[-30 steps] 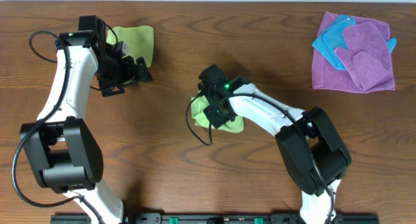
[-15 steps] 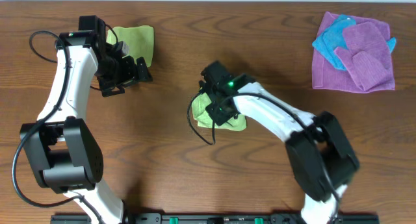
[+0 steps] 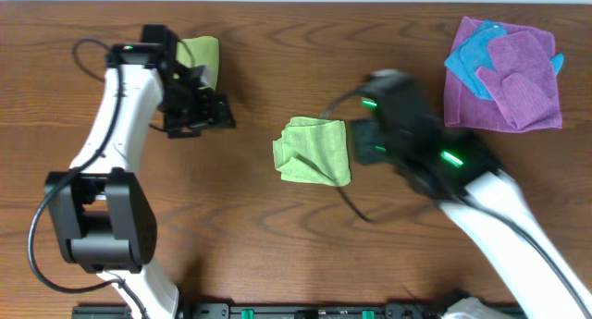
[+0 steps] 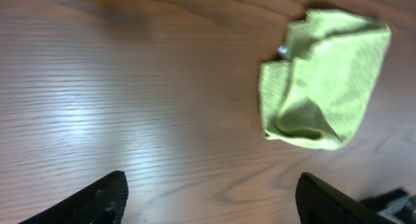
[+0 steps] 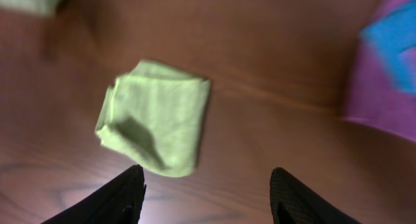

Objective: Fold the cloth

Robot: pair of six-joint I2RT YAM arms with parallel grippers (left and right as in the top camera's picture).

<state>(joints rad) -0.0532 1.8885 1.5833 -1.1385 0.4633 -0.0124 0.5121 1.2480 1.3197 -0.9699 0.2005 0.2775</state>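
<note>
The yellow-green cloth point(image 3: 313, 151) lies in a small folded bundle at the table's middle, held by neither gripper. It shows in the left wrist view at the upper right point(image 4: 322, 78) and in the right wrist view left of centre point(image 5: 156, 123). My right gripper point(image 3: 359, 141), blurred by motion, is just right of the cloth, above the table. It is open point(image 5: 208, 198) with only wood between its fingers point(image 5: 123, 198). My left gripper point(image 3: 208, 116) is at the back left, well left of the cloth. It too is open point(image 4: 218, 201) and holds nothing.
A second green wad point(image 3: 203, 55) lies at the back left, partly hidden behind the left arm. A purple cloth point(image 3: 518, 88) with a blue cloth point(image 3: 472, 60) on it lies at the back right, and both show at the right wrist view's right edge point(image 5: 390, 74).
The right gripper has opened, let go of the cloth and pulled back to the right. The left arm has shifted a little to the right.
</note>
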